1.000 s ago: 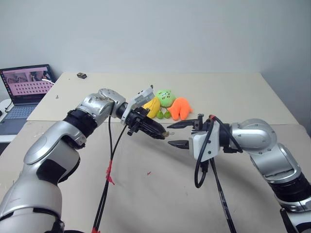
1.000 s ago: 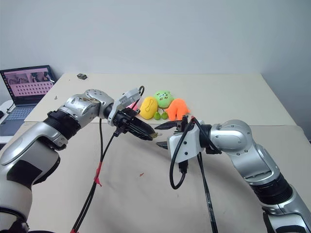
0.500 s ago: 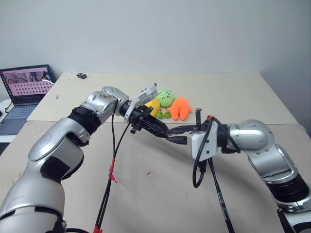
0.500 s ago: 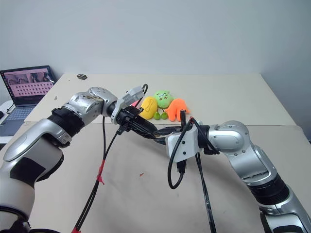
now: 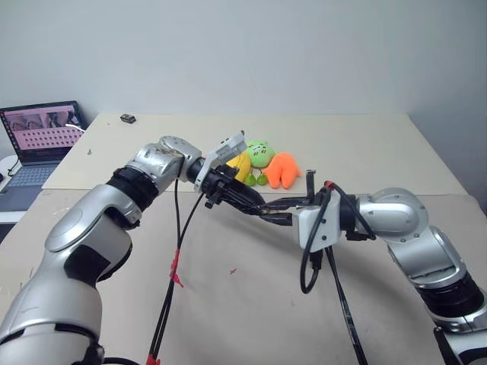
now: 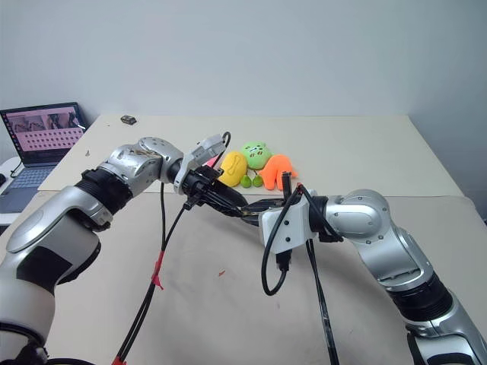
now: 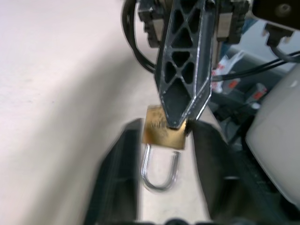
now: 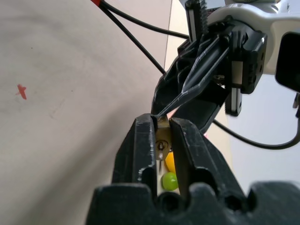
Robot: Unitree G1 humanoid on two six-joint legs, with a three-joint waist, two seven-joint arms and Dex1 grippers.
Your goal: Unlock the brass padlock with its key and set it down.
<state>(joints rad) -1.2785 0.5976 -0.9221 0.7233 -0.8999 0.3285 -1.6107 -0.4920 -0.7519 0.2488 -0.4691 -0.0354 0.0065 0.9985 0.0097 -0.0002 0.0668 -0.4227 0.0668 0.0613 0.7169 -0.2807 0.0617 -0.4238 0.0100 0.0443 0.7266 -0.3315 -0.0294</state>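
The brass padlock hangs in the air above the table, its thin silvery shackle turned toward my left wrist. My right gripper is shut on the padlock's body, fingertips meeting my left gripper head-on. The left fingers stand open on either side of the lock with small gaps. A small silvery bit shows between the right fingers. I cannot tell whether it is the key.
Yellow, green and orange plush toys and small green balls lie just behind the grippers. A laptop stands at the far left. A small dark object lies near the table's back edge. Black cables hang from both wrists.
My right gripper stayed at the left gripper's tips and shut on the padlock. The left fingers, shut on the lock before, have now parted.
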